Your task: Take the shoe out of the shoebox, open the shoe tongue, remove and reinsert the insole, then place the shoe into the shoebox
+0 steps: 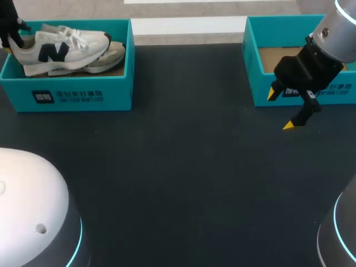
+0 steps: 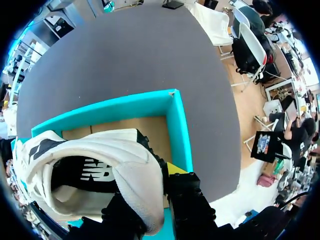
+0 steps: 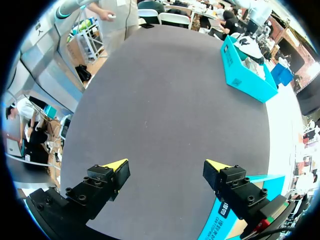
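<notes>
A white sneaker (image 1: pixel 61 49) with a dark logo lies in the teal shoebox (image 1: pixel 83 92) at the table's far left. My left gripper (image 1: pixel 10 30) is at the box's left end, by the shoe's heel. In the left wrist view the white heel (image 2: pixel 135 170) sits between the two black fingers of the left gripper (image 2: pixel 148 187), which is shut on it; one yellow tip (image 2: pixel 175 167) shows outside the heel, and the other is hidden. My right gripper (image 1: pixel 281 109) hangs open over the dark table, in front of a second teal box (image 1: pixel 261 83). Nothing is between the fingers of the right gripper (image 3: pixel 166 165).
A second, beige-soled shoe (image 1: pixel 111 55) lies behind the white one in the left box. The right box shows a bare cardboard floor (image 1: pixel 278 55). Dark table surface (image 1: pixel 183 156) stretches between the boxes. In the right wrist view the left shoebox (image 3: pixel 245 77) is far ahead.
</notes>
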Available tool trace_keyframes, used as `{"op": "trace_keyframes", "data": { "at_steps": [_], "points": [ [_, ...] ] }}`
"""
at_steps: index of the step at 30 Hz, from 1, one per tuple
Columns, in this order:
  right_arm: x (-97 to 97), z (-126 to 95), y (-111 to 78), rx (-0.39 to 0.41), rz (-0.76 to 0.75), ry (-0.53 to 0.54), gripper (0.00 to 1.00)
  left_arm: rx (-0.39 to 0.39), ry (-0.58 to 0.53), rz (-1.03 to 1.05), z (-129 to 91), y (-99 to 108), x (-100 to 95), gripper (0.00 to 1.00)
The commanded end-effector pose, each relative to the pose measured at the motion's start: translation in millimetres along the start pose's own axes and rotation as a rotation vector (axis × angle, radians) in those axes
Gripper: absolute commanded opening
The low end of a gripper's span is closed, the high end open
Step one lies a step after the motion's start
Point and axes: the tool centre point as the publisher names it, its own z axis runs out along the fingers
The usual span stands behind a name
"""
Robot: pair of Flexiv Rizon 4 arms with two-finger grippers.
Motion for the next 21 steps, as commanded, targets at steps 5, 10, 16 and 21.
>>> {"op": "trace_keyframes", "data": {
  "at_steps": [5,10,16,21],
  "points": [
    [-1.0,1,-0.2,0.001,0.000,0.002,1.00,-0.024,0.038,-0.009,-60,-18,-8.5,0.00],
    [-1.0,1,-0.2,0.001,0.000,0.002,1.00,-0.003,0.003,-0.032,-82,-23,-6.3,0.00],
    [-1.0,1,-0.2,0.001,0.000,0.002,1.00,-0.010,-0.003,-0.029,-85,-25,-6.0,0.00],
    [-1.0,1,-0.2,0.001,0.000,0.002,1.00,-0.010,-0.003,-0.029,-85,-25,-6.0,0.00]
  ]
}}
